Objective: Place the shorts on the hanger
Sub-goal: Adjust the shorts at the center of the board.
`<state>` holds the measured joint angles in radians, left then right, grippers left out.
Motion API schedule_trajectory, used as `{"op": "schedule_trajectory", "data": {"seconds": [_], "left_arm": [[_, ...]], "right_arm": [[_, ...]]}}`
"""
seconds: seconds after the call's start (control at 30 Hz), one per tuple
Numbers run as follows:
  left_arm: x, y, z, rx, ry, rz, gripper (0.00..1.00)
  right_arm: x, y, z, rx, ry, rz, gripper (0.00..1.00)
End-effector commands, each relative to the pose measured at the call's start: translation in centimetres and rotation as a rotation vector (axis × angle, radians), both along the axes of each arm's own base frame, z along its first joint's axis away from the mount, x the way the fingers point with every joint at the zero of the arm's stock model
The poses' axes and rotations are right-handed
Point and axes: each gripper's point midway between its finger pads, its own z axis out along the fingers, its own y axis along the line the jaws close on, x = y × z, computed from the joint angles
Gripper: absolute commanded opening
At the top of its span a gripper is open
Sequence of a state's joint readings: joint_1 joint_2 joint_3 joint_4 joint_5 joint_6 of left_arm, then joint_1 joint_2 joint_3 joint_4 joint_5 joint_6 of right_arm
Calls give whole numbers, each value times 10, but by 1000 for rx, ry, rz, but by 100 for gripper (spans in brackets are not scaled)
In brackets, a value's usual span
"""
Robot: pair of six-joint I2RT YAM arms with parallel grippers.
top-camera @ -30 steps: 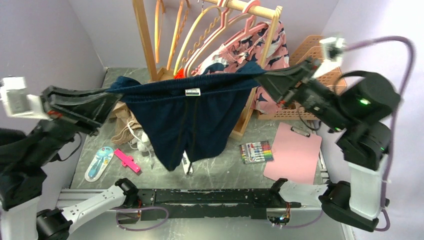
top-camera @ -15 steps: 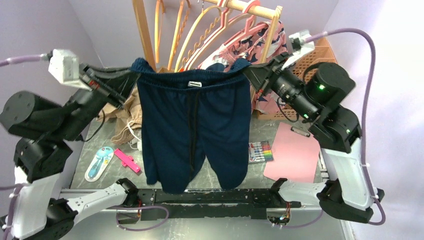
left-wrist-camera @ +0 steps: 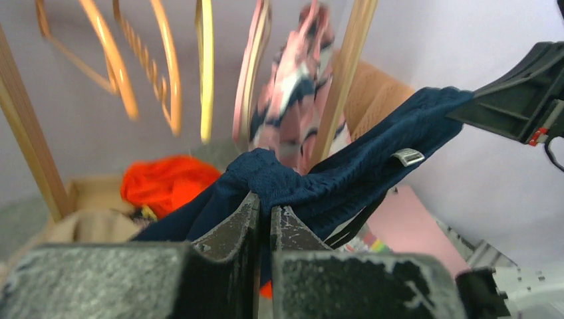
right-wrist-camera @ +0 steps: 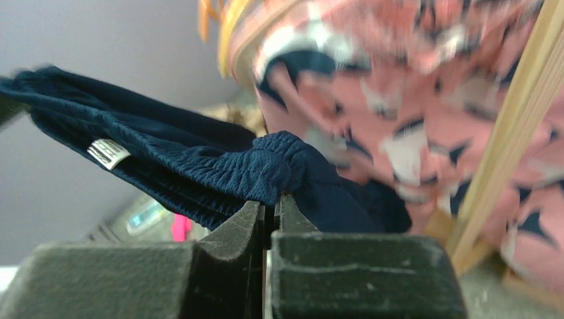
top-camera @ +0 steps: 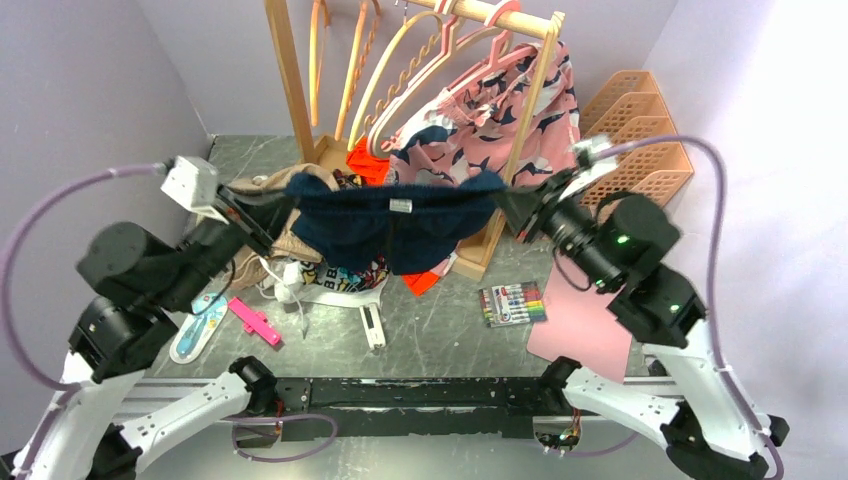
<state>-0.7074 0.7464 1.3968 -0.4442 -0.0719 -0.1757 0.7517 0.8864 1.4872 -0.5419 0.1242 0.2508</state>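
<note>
The navy shorts (top-camera: 400, 228) hang by their waistband, stretched level between my two grippers just in front of the rack. Their legs hang free above the clothes pile on the table. My left gripper (top-camera: 283, 196) is shut on the left end of the waistband (left-wrist-camera: 332, 179), with fabric pinched between the fingers (left-wrist-camera: 239, 219). At the other end, my right gripper (top-camera: 506, 200) is shut on the waistband (right-wrist-camera: 199, 156). A white cable shows on the table beside the tan garment. The hangers are in plain view on the rack.
A wooden rack (top-camera: 288, 80) behind carries pink and yellow hangers (top-camera: 400, 70) and pink printed shorts (top-camera: 490, 100). A tan garment (top-camera: 288, 238) and orange cloth (top-camera: 365, 160) lie below. A marker set (top-camera: 512, 303), pink clipboard (top-camera: 590, 305) and orange trays (top-camera: 640, 130) are to the right.
Both grippers have come down and forward with the shorts. The waistband is lower, and the legs still hang free.
</note>
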Motion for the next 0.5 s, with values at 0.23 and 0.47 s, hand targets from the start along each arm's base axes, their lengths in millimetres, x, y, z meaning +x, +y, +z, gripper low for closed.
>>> {"op": "schedule_trajectory", "data": {"seconds": [0.23, 0.47], "left_arm": [[9, 3, -211, -15, 461, 105, 7], [21, -5, -247, 70, 564, 140, 7]], "right_arm": [[14, 18, -216, 4, 403, -65, 0], [22, 16, -226, -23, 421, -111, 0]]}}
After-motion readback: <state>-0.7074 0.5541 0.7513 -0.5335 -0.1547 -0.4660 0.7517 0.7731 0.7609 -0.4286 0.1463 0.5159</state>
